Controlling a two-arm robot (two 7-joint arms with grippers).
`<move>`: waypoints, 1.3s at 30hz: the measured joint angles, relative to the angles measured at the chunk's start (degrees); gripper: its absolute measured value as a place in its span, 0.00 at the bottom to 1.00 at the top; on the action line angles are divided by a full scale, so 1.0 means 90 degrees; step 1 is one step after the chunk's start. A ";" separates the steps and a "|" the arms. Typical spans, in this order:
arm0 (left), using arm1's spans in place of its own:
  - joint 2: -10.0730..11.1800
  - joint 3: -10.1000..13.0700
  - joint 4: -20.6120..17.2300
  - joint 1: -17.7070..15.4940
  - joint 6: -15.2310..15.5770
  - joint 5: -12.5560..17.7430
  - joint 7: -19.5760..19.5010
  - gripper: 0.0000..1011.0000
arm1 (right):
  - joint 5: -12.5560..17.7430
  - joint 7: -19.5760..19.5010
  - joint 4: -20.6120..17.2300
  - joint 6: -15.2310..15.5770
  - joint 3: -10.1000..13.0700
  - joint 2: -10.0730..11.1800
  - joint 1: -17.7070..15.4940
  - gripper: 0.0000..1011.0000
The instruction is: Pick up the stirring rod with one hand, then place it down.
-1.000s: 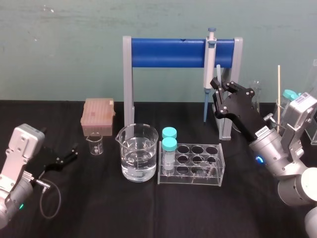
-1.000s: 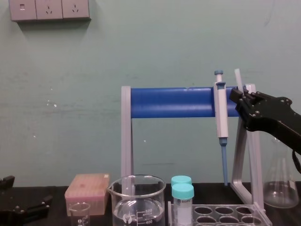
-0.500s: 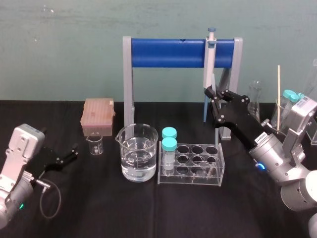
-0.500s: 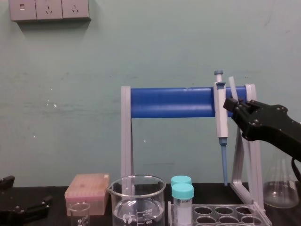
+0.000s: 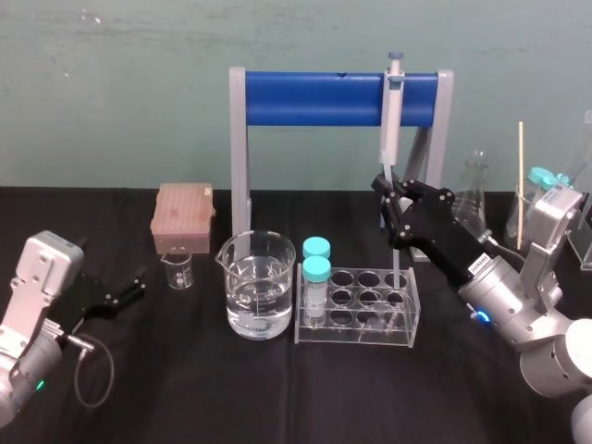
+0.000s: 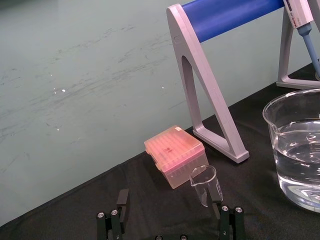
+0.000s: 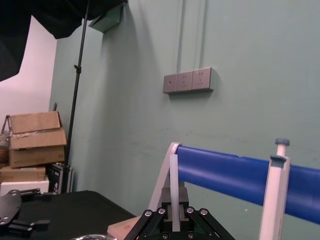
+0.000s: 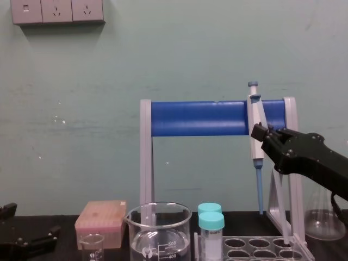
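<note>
My right gripper (image 5: 386,190) clamped on stirring rod (image 5: 397,273); rod near upright, lower end at rack (image 5: 351,335) right-end hole. I'd lower along its axis. Left gripper (image 5: 132,289) parked, fingers apart.

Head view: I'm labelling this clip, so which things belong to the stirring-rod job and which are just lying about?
In the job: stirring rod, right gripper shut on it over the tube rack.
Lying about: pipette, large beaker, small beaker, pink tip box, left gripper parked open at the left.
</note>
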 joint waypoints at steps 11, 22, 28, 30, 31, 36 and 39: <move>0.0000 0.0000 0.0000 0.0000 0.0000 0.0000 0.0000 0.99 | -0.0030 0.0060 0.0085 0.0257 -0.0157 0.0058 0.0032 0.07; 0.0000 0.0000 0.0000 0.0000 0.0000 0.0000 0.0000 0.99 | -0.0009 0.0173 0.0411 0.0302 -0.0237 0.0059 0.0147 0.07; 0.0000 0.0000 0.0000 0.0000 0.0000 0.0000 0.0000 0.99 | 0.0045 0.0236 0.0587 0.0348 -0.0258 0.0035 0.0182 0.07; 0.0000 0.0000 0.0000 0.0000 0.0000 0.0000 0.0000 0.99 | 0.0056 0.0252 0.0642 0.0369 -0.0271 0.0030 0.0192 0.07; 0.0000 0.0000 0.0000 0.0000 0.0000 0.0000 0.0000 0.99 | 0.0054 0.0254 0.0658 0.0378 -0.0277 0.0031 0.0194 0.07; 0.0000 0.0000 0.0000 0.0000 0.0000 0.0000 0.0000 0.99 | -0.0032 0.0244 0.0704 0.0484 -0.0342 0.0068 0.0203 0.07; 0.0000 0.0000 0.0000 0.0000 0.0000 0.0000 0.0000 0.99 | -0.0054 0.0228 0.0705 0.0515 -0.0359 0.0083 0.0197 0.07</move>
